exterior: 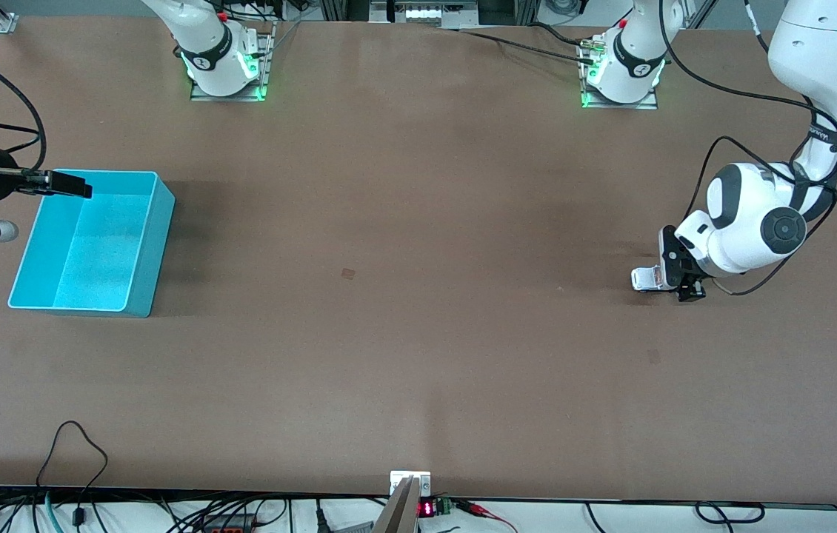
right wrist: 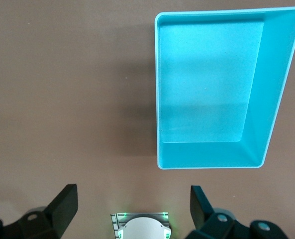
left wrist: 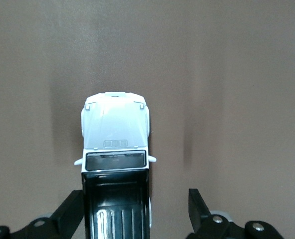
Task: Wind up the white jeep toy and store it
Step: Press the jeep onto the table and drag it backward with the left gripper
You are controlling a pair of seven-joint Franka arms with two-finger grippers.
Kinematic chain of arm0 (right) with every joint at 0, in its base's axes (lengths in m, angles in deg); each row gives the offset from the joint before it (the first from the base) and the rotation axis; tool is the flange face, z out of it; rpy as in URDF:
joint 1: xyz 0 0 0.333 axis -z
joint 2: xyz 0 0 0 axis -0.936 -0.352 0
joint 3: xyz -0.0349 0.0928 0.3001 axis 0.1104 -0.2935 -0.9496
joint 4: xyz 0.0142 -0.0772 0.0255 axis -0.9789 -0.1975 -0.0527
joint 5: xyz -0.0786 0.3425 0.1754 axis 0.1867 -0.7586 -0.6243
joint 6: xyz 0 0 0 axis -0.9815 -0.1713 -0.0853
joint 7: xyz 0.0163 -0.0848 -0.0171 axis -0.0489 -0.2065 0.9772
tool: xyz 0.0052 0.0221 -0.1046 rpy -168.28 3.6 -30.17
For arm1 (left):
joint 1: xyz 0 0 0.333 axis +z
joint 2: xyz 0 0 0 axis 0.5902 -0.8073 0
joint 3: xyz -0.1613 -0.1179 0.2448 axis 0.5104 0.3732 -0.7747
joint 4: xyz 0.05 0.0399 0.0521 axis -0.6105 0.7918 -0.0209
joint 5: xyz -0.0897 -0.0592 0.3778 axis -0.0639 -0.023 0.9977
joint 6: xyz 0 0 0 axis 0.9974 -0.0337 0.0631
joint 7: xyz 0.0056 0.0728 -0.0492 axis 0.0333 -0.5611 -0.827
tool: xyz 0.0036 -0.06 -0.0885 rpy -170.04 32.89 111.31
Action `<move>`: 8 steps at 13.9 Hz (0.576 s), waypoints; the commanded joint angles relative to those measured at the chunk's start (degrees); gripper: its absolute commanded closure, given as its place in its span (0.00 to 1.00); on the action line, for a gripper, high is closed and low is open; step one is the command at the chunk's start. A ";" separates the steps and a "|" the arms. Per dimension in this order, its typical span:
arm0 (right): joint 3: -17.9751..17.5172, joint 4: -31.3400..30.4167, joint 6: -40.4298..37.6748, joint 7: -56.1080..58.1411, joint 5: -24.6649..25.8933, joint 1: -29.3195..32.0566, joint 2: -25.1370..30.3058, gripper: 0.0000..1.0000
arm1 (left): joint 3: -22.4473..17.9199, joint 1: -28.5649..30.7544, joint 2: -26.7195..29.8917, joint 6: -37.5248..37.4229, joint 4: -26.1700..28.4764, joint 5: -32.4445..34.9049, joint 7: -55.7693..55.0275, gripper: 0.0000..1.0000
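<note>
The white jeep toy (exterior: 646, 279) stands on the table near the left arm's end. In the left wrist view the white jeep toy (left wrist: 116, 164) shows its white hood, dark windscreen and black roof. My left gripper (exterior: 674, 274) is low at the jeep and open. In its wrist view the left gripper (left wrist: 135, 199) has its fingers on either side of the black roof, one finger (left wrist: 70, 206) close against it and the other (left wrist: 197, 204) well apart. My right gripper (exterior: 67, 183) is open and empty, up over the rim of the cyan bin (exterior: 159, 222).
The cyan bin (right wrist: 271, 89) is empty and stands near the right arm's end of the table. The right gripper (right wrist: 133, 194) shows open in its own wrist view. Cables and a small display lie along the table edge nearest the front camera.
</note>
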 commanded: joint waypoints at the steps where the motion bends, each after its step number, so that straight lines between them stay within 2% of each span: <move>1: -0.31 0.45 -0.82 -0.49 0.13 0.22 0.20 0.00 | 0.36 0.48 0.40 0.81 0.76 1.03 0.92 0.19; 5: -0.31 0.45 -0.91 -0.31 0.13 0.31 0.20 0.00 | 0.36 0.39 0.40 0.81 0.76 1.03 1.01 0.31; 6: -0.31 0.36 -0.91 -0.22 0.04 0.31 0.20 0.00 | 0.36 0.39 0.40 0.98 0.76 1.03 0.92 0.40; 8: -0.31 0.44 -0.82 -0.31 0.04 0.31 0.20 0.00 | 0.36 0.39 0.40 2.21 0.85 1.03 0.92 0.47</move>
